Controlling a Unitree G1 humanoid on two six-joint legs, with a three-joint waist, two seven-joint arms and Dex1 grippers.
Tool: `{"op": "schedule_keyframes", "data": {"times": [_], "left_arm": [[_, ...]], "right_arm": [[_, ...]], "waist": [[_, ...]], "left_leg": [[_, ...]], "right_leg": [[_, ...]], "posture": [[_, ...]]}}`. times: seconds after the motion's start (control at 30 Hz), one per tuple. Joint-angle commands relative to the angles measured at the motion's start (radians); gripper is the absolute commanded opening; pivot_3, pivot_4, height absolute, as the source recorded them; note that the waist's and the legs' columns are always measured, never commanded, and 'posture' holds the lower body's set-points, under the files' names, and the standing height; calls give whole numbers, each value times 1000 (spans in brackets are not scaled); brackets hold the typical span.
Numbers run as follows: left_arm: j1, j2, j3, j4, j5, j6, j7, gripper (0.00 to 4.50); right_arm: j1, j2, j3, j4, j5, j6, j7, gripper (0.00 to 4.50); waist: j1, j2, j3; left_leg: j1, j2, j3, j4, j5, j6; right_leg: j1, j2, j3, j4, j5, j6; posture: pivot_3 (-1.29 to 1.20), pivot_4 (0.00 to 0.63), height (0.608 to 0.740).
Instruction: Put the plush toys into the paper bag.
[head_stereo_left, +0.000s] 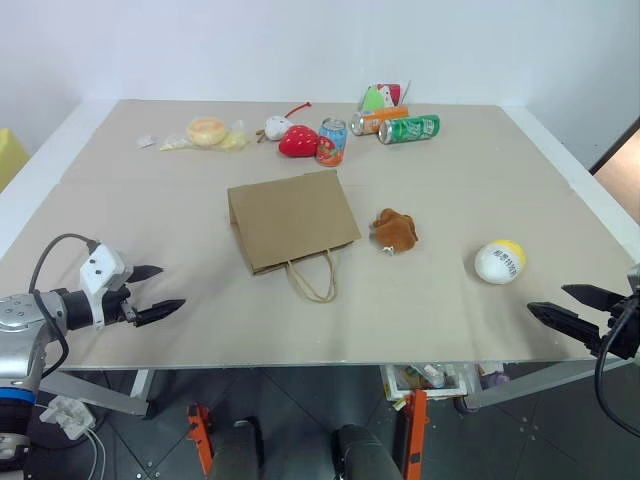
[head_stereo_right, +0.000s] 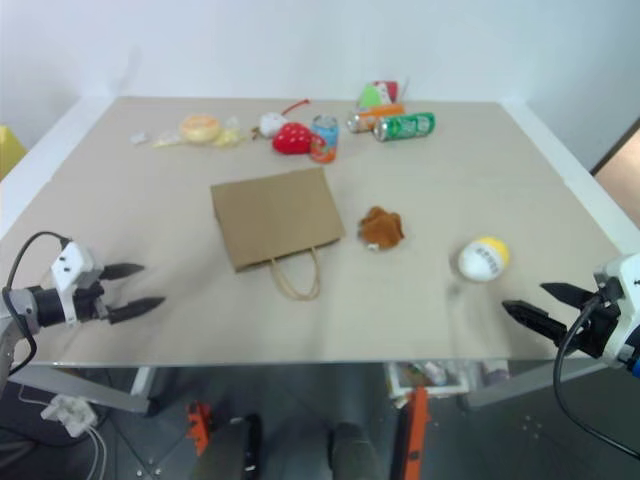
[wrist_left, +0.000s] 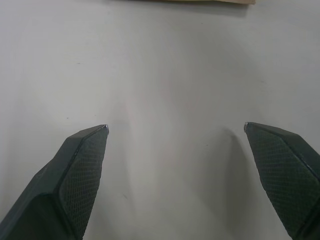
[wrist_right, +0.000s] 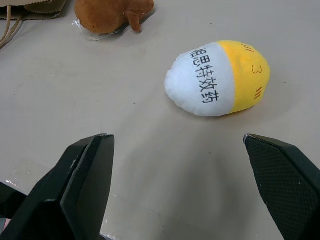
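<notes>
Brown paper bag (head_stereo_left: 292, 218), one; plush toys (head_stereo_left: 396, 230), several.

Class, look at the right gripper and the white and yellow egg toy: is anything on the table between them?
Nothing visible. The right gripper is open, and only bare table lies between it and the egg toy. The brown toy sits off to one side.

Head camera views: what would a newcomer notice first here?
The flat brown kraft paper bag lies mid-table, handles toward the robot. Right of it sits the brown furry plush animal, then the white-and-yellow plush egg, nearest the open right end effector. Cans and toys line the far edge.
</notes>
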Motion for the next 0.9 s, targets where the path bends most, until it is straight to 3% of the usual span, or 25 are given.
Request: {"op": "schedule_keyframes", "data": {"times": [0.03, 0.2, 0.33, 0.57, 0.77, 0.9], "left_arm": [[-8, 4, 4, -46, -13, -21, -20, 4500], [-66, 10, -68, -42, 47, -202, -107, 4500], [-129, -5, -117, 6, 85, -363, -160, 4500], [-393, -177, -270, 39, 129, -466, -191, 4500], [-484, -309, -364, 77, 143, -481, -217, 4500], [-527, -341, -399, 147, 169, -539, -246, 4500]], "right_arm": [[7, 7, -9, -41, 5, 6, -11, 4461], [18, 18, -17, -100, 25, 42, -28, 4461], [-27, 22, -15, -230, 127, 120, -44, 4461], [-119, 83, 195, -493, 239, 188, -128, 4461], [-123, 178, 303, -569, 241, 173, -221, 4461], [-128, 195, 307, -566, 236, 165, -248, 4461]], "waist": [[0, 0, 0], [2, 0, 0], [2, 0, 0], [16, 0, 0], [15, -1, -1], [12, -1, -1]], "left_leg": [[0, 0, 0, 0, 0, 0], [0, 0, 0, 0, 0, 0], [0, 0, 0, 0, 0, 0], [-2, 0, -3, 5, 1, 2], [-4, -1, -2, 7, 1, 4], [-4, 0, -3, 6, 1, 4]], "right_leg": [[0, 0, 0, 0, 0, 0], [0, -1, 0, 0, 0, 0], [1, 0, 0, 0, 1, 0], [3, 3, -1, 0, 2, 2], [3, 3, 3, 0, 0, 8], [3, 5, 3, 0, 2, 10]], "posture": [[0, 150, 740], [0, 150, 740], [0, 150, 740], [0, 150, 740], [0, 150, 740], [0, 150, 740]]}}
